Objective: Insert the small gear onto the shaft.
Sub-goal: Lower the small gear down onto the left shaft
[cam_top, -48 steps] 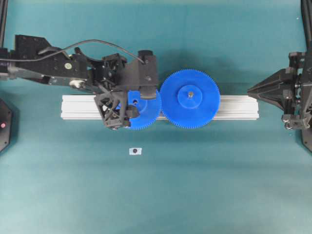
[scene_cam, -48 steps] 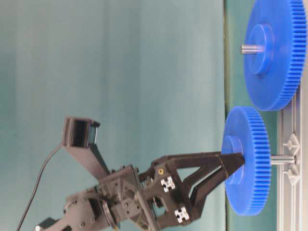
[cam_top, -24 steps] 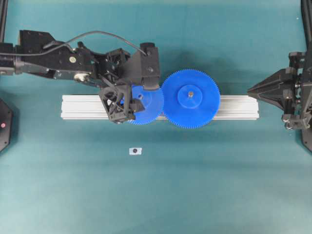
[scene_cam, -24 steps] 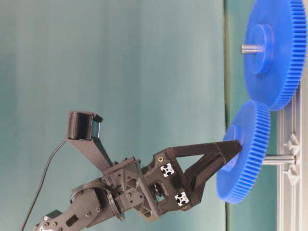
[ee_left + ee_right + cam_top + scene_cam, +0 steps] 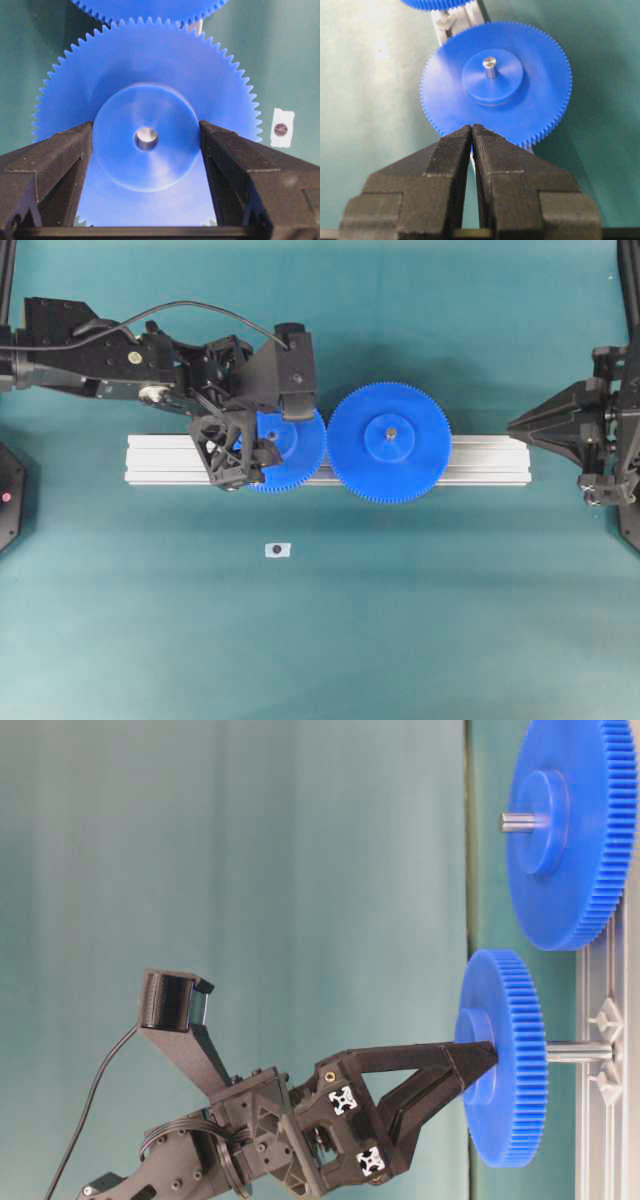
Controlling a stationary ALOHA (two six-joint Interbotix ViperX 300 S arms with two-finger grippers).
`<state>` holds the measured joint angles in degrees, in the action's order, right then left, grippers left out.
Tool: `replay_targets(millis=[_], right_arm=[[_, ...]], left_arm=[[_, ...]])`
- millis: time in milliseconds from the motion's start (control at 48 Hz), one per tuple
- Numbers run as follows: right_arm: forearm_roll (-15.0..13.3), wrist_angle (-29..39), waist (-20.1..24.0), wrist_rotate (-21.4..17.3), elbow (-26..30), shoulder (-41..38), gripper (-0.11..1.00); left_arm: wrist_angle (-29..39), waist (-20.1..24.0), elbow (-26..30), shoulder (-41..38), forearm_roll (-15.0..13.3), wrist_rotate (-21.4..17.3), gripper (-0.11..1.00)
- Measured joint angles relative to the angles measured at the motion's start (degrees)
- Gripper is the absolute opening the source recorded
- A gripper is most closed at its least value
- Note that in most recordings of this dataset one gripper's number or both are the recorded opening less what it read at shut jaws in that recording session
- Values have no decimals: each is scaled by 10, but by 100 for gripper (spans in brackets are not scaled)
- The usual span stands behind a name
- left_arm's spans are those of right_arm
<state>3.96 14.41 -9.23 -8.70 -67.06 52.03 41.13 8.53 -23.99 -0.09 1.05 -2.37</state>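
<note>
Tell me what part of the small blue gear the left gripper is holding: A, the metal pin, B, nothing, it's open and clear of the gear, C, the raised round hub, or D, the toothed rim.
C: in the left wrist view the left gripper has its fingers pressed on either side of the small gear's raised hub, well inside the toothed rim.

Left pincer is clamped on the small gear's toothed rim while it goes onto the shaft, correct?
Not the rim. The left pincer is clamped on the small gear by its raised round hub, one finger on each side, as the left wrist view shows. The rest stands: the gear is being lined up to go onto the shaft.
</note>
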Motion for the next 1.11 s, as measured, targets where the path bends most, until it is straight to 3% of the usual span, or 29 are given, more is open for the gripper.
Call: replay_targets(millis=[209,355,584,855,1105], right_arm=[[0,-1,0,-16,0,1,15],[0,-4,0,-23,0,0,15],[0,-11,0,-24,0,1,15],[0,-11,0,-25,0,1,15],[-1,-11,0,-25,0,1,15]], left_arm=[[-14,-30,7,-8,0,5,72],[-15,-53,10,-12,3,29,72],[-16,-56,6,-11,3,46,72],[-17,-37,-9,-1,1,43,72],[-17,-11,-14,2,0,-1,72]])
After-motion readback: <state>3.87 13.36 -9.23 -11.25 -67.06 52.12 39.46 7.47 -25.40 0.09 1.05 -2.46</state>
